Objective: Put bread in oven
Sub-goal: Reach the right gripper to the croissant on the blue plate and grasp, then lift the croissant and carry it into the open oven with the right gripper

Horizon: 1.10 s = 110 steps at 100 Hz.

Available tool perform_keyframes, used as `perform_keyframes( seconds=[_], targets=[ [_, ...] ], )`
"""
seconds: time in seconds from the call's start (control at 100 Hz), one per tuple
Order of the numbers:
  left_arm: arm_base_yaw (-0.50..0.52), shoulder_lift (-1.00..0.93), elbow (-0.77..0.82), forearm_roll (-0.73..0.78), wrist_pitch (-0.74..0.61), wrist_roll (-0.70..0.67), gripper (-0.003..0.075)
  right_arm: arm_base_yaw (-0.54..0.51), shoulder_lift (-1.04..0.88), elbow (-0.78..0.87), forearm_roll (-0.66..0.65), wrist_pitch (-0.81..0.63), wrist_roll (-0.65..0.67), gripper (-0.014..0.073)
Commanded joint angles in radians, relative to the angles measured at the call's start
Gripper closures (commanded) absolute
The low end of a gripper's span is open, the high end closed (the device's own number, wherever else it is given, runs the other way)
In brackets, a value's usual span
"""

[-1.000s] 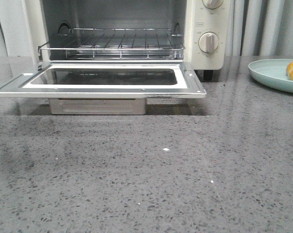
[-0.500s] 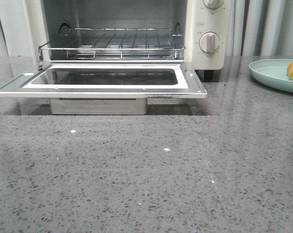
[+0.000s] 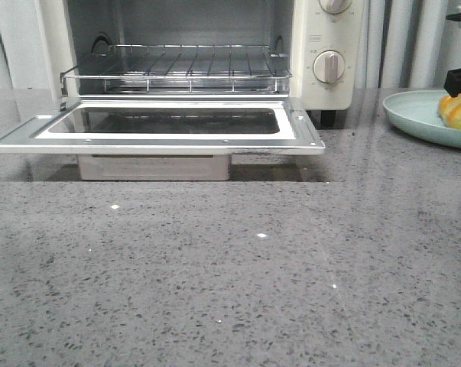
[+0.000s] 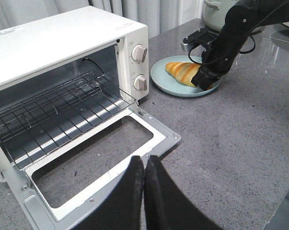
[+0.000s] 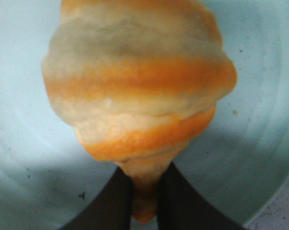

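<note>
One bread (image 5: 139, 96), on plate (image 4: 158, 79): right claw (image 5: 144, 201) narrowly pinches its tapered tip; likely slip or tear on lifting.

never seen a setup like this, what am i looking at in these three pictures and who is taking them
A two-armed robot, with one camera facing forward and one on each wrist. The front view shows a toaster oven with its door down and wire rack bare, on a grey counter. The left wrist view shows the left gripper shut, empty, near the door. The right wrist view shows the right gripper closed around the tip of the bread, still on the pale green plate.
</note>
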Motion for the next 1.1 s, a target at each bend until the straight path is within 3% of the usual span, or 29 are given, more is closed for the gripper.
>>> perform_keyframes(
  seconds=[0.0, 0.14, 0.36, 0.53, 0.68, 0.89, 1.09],
  targets=[
    [0.005, 0.001, -0.023, -0.034, -0.063, 0.002, 0.0742, -0.008, -0.028, -0.023, -0.007, -0.031, 0.005, 0.0659],
    [0.005, 0.001, -0.023, -0.034, -0.063, 0.002, 0.0742, -0.008, -0.096, -0.024, -0.007, -0.064, 0.005, 0.0659],
    [0.005, 0.001, -0.023, -0.034, -0.072, 0.002, 0.0742, 0.051, -0.372, -0.024, -0.004, -0.075, -0.006, 0.0659],
    [0.005, 0.001, -0.023, -0.03, -0.196, 0.002, 0.0742, 0.229, -0.562, -0.024, 0.025, 0.06, -0.008, 0.0659],
    [0.005, 0.001, -0.023, -0.028, -0.326, 0.002, 0.0741, 0.471, -0.653, -0.024, 0.056, 0.082, -0.008, 0.0659],
    [0.005, 0.001, -0.023, -0.028, -0.368, 0.002, 0.0742, 0.718, -0.577, -0.024, 0.064, 0.024, -0.008, 0.0659],
    [0.005, 0.001, -0.023, -0.035, -0.366, 0.002, 0.0742, 0.749, -0.344, -0.135, -0.002, 0.012, -0.013, 0.0662]
  ],
)
